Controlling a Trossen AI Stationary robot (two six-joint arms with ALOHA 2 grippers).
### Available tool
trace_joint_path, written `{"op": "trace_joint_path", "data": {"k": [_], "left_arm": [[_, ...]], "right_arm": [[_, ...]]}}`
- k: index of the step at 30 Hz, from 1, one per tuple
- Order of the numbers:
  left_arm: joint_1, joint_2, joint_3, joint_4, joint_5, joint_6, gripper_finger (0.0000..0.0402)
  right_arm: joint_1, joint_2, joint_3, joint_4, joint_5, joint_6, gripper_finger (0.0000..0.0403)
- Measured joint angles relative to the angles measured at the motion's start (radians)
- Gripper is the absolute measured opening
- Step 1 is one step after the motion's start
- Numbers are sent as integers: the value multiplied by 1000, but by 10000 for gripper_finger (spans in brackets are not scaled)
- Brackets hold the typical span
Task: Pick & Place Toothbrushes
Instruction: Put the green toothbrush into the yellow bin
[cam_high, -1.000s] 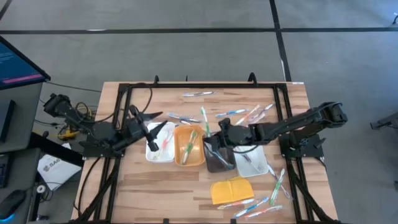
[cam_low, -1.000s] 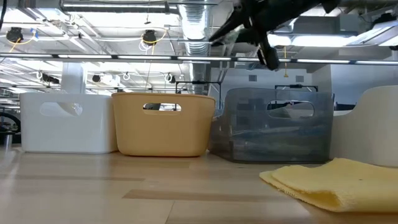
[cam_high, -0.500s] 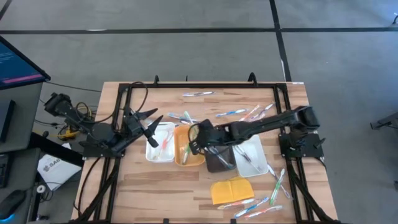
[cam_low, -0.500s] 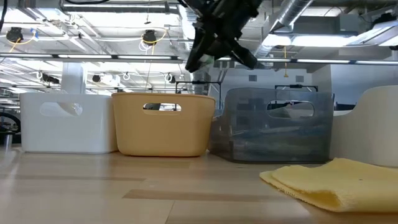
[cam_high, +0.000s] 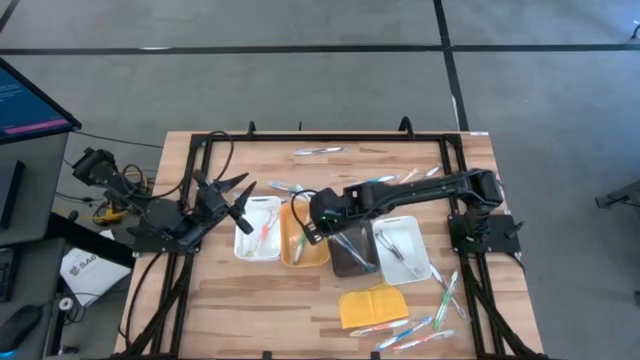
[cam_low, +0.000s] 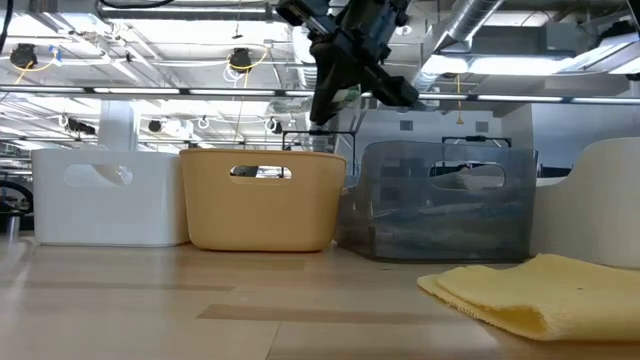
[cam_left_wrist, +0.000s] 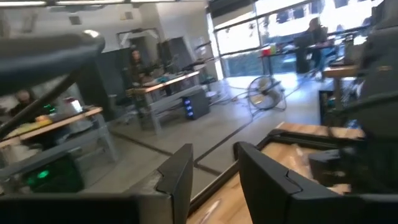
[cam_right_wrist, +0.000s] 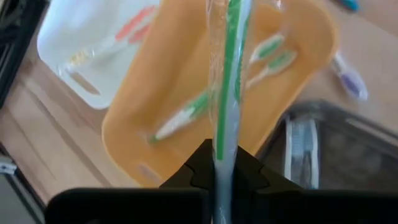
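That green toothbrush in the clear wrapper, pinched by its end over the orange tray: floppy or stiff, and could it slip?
Probably stiff: the green toothbrush juts straight out of the right hand without drooping. Its glossy wrapper looks slippery, so it might slide. Likely light.

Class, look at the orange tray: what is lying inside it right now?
The orange tray holds green-handled toothbrushes; two show clearly. The right gripper, jaws shut on a wrapped green toothbrush, hangs above and covers part of the tray floor.
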Motion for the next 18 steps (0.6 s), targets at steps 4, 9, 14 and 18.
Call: {"op": "trace_joint_path", "data": {"k": [4,9,14,18], "left_arm": [[0,0,0,-4,-24,6,110],[-14,0,0,-26,-49,6,99],[-39,-15,0,-25,-49,6,86],[-45,-21,0,-26,-49,6,76]], "right_arm": [[8,0,0,-20,-4,1,12],[19,0,0,-13,-3,-14,22],[28,11,0,7,-4,-53,12],[34,45,-6,47,-26,-50,18]]}}
